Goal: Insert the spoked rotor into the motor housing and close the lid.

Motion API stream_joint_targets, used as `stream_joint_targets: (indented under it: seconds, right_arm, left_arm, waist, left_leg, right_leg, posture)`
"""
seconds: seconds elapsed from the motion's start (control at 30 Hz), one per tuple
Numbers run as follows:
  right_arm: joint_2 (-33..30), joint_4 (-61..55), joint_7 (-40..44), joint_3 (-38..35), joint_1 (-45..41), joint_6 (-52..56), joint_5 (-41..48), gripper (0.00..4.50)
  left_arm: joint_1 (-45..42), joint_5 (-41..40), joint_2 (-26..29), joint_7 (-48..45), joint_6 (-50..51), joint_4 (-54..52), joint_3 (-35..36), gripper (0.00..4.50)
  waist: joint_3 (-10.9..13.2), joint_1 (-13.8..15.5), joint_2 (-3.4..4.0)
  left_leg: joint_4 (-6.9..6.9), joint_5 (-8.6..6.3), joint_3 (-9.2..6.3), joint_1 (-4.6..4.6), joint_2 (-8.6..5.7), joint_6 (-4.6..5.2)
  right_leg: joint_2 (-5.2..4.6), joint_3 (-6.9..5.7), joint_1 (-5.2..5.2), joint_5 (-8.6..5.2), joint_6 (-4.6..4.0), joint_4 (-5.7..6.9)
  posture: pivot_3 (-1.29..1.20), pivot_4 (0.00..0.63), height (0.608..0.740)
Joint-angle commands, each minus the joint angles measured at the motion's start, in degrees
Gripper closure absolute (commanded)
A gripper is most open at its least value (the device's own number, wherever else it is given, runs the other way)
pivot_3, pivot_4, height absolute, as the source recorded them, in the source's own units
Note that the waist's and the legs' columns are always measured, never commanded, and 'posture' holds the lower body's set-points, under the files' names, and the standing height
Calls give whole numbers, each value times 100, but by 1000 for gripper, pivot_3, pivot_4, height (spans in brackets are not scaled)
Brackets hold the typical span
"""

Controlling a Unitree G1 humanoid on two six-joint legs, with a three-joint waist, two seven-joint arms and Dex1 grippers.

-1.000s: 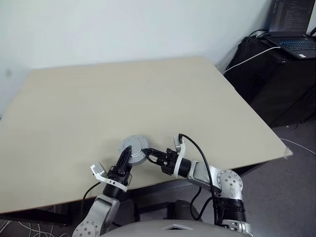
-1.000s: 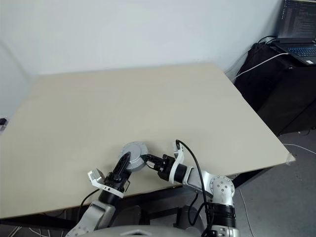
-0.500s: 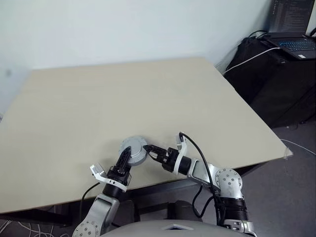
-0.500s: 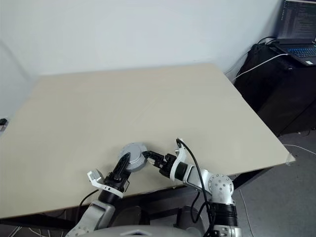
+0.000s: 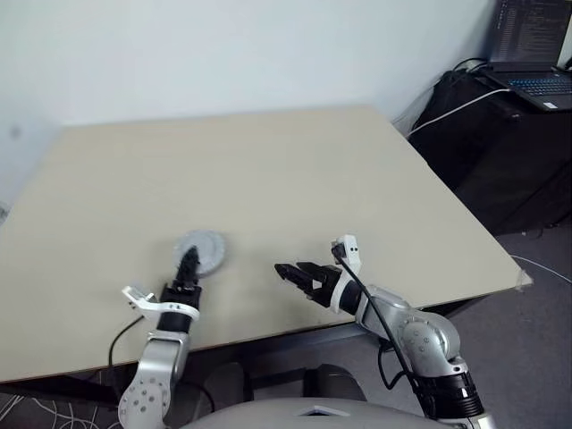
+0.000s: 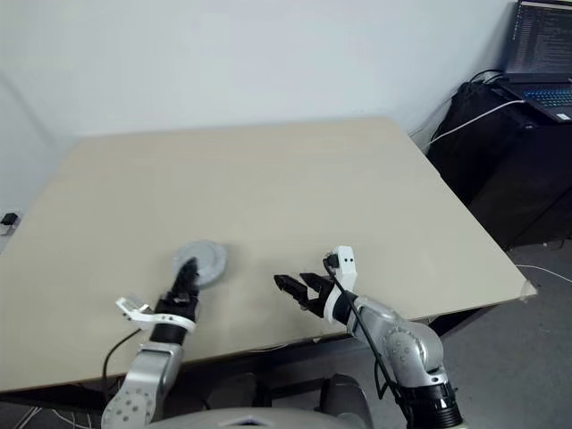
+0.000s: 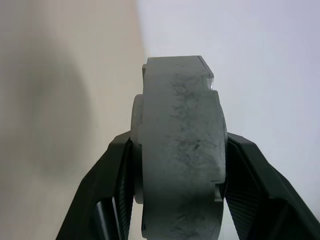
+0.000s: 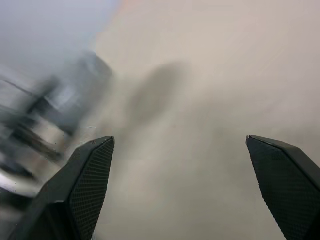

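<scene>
left fingers [image 7: 120, 190]: the two black pads press on the flat faces of the grey disc, one pad on each face, with the disc's rim edge-on between them.
left gripper [image 5: 187, 265]: pinching the motor [image 5: 200, 250], which stands past the fingertips, clear of the table [image 5: 268, 170].
motor: a thick grey puck with a raised hub on one face and a notch in the rim; no coil or spokes can be seen, so I judge the lid is already on, though the seam cannot be told.
right fingers [image 8: 85, 185]: spread wide apart, with bare tabletop between them and nothing held.
right gripper [image 5: 299, 273]: well apart from the motor, out to the side of the left fingertips, low over the table.
handling: likely solid metal, so stiff and rather heavy for its size; the smooth scuffed faces could slip under the pads.
where to hold: across the two flat faces near the middle, as now; a grip on the curved rim would probably roll out.
risk: if the lid is only resting, a tilt could let it slide off.
</scene>
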Motion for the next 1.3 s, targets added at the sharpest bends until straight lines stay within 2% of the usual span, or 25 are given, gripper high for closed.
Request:
stream_joint_targets:
  seconds: [0.03,0.3,0.47,0.73,0.93,1.3]
  right_arm:
    - [-219,3,678,562,107,-1548,-1209,0]
    - [-52,627,1063,688,181,-3140,-2158,0]
    - [-47,1004,1265,642,82,-3582,-2464,0]
    - [53,1343,1294,565,102,-3786,-2636,0]
    - [122,1317,1266,484,247,-3752,-2649,0]
    - [123,1306,1246,407,346,-3646,-2758,0]
  left_arm:
    - [-426,42,-523,108,-325,84,221,2408]
    - [-1182,213,-380,529,-690,937,707,2408]
    - [-1800,406,-203,712,-687,1556,1045,2408]
    - [-2736,955,88,555,-604,2466,1339,2408]
    - [-3400,1317,104,450,-641,3157,1537,2408]
    - [-4336,2168,171,876,-836,4335,1899,2408]
  waist:
    - [-14,-3,-22]
    - [-35,4,-65]
    - [-38,12,-75]
    - [-41,19,-86]
    - [-42,22,-89]
    - [-43,15,-90]
  left_leg:
    - [0,0,5,0,-1,2]
    - [52,-4,1,1,12,7]
    - [74,-8,5,-4,10,17]
    - [76,-9,7,-8,6,21]
    - [79,-8,9,-8,5,22]
    - [81,-8,10,-9,3,23]
  right_leg:
    - [0,4,1,1,2,-1]
    - [9,4,15,8,9,12]
    - [2,5,22,19,19,12]
    - [3,6,19,28,18,13]
    - [4,7,22,31,21,13]
    - [4,9,23,35,25,13]
  posture:
    - [0,0,740]
    - [0,0,740]
    - [0,0,740]
    - [0,0,740]
    - [0,0,740]
    - [0,0,740]
